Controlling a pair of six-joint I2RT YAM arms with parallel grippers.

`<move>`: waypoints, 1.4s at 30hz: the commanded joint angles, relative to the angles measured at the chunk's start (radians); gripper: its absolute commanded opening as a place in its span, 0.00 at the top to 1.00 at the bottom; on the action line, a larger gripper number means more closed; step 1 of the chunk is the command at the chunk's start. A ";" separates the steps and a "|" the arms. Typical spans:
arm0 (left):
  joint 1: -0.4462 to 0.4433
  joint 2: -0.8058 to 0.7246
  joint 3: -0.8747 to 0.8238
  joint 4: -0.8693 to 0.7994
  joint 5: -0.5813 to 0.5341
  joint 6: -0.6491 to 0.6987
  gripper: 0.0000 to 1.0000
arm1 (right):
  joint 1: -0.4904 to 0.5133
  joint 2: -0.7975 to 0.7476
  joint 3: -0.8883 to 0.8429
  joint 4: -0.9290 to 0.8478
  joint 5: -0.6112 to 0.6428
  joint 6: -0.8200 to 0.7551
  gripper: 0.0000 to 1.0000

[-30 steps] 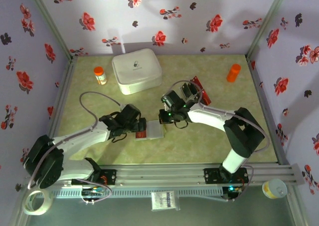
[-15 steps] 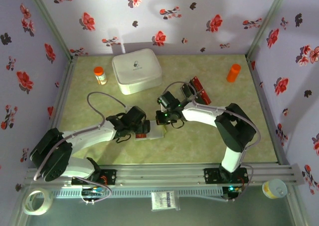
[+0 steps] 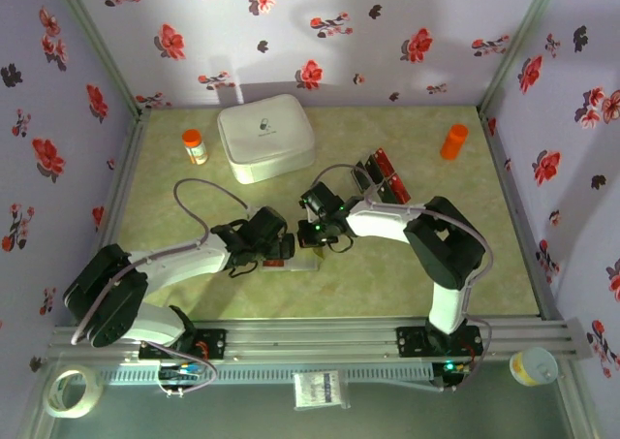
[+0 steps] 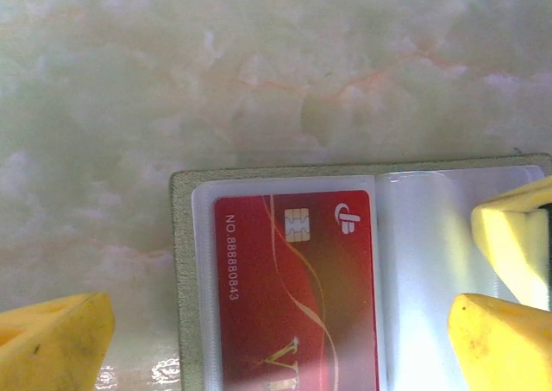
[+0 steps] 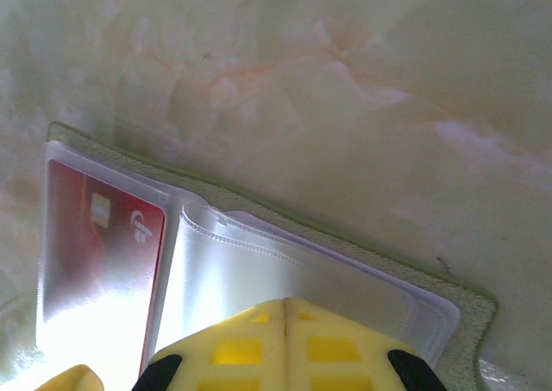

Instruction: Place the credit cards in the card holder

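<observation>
The olive card holder lies open mid-table, its clear pockets facing up. One red credit card with a chip sits inside the left pocket. My left gripper is open, its yellow fingers straddling that card and the holder's olive edge. My right gripper is shut with something thin between its jaws. Its tips press on the empty clear pocket pages of the holder's right half. More red and black credit cards lie loose behind the right arm.
A big white rounded box stands at the back, with a small orange bottle to its left. Another orange bottle stands at the back right. Patterned walls close in three sides of the table.
My left gripper has slid right over the holder. My right gripper has come left and nearer, down onto the clear pages. Neither gripper's opening has changed.
</observation>
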 commanded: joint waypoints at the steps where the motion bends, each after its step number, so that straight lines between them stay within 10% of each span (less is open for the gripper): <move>1: -0.011 0.008 -0.014 0.018 -0.010 -0.005 0.00 | 0.007 0.014 -0.011 0.024 -0.022 0.026 1.00; 42: -0.086 -0.084 -0.209 0.313 0.004 -0.024 0.00 | 0.008 0.022 -0.034 0.067 -0.034 0.065 1.00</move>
